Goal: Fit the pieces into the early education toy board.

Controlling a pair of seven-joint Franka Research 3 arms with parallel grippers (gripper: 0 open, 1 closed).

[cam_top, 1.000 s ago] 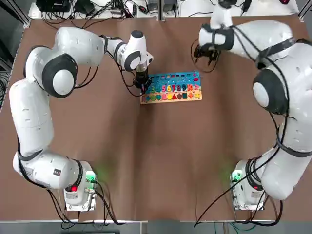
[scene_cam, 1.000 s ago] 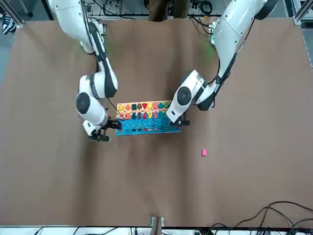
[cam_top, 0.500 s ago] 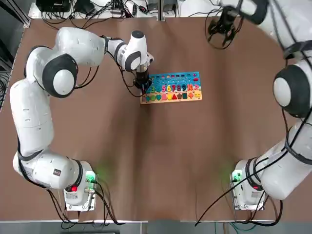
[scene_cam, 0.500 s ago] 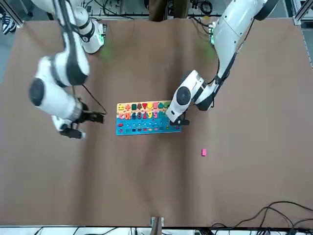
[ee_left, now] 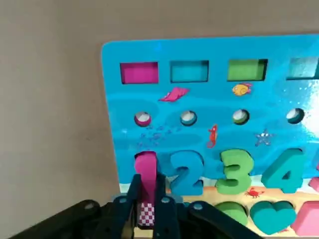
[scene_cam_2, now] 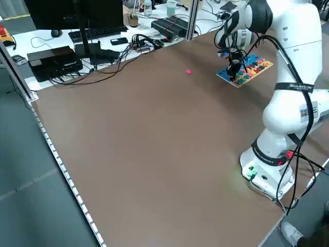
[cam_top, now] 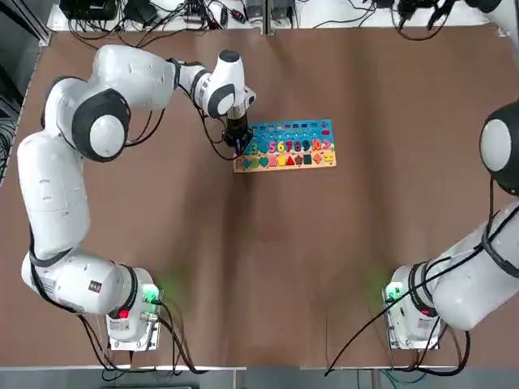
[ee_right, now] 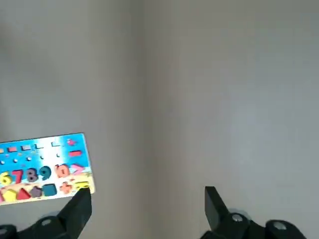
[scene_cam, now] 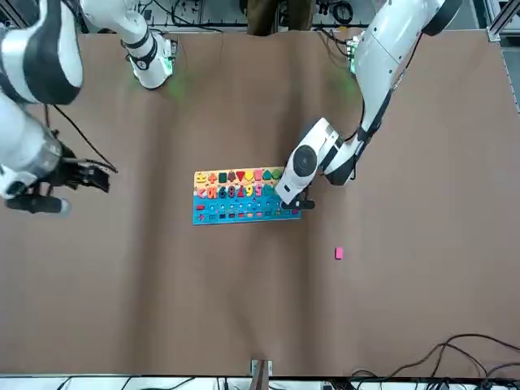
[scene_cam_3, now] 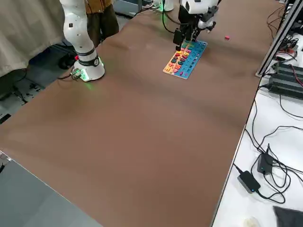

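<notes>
The early education toy board (cam_top: 288,146) lies flat in the far middle of the table, blue on top with a tan strip and rows of coloured numbers (scene_cam: 244,199). My left gripper (cam_top: 238,139) stands at the board's left end (scene_cam: 294,203). In the left wrist view it (ee_left: 147,214) is shut on a pink number-one piece (ee_left: 145,169), which stands next to the blue two. Another small pink piece (scene_cam: 339,253) lies loose on the table beyond the board (scene_cam_2: 188,72). My right gripper (scene_cam: 69,187) hangs open and empty (ee_right: 147,206) far off to the board's right.
Cables, a monitor and black boxes (scene_cam_2: 56,59) line the bench beyond the table's far edge. More cables and a power adapter (scene_cam_3: 248,179) lie along one side. The two arm bases (cam_top: 130,320) stand at the near edge.
My right arm has swung away from the board's right end, out toward the far right of the table. My left gripper and the pink piece have stayed put.
</notes>
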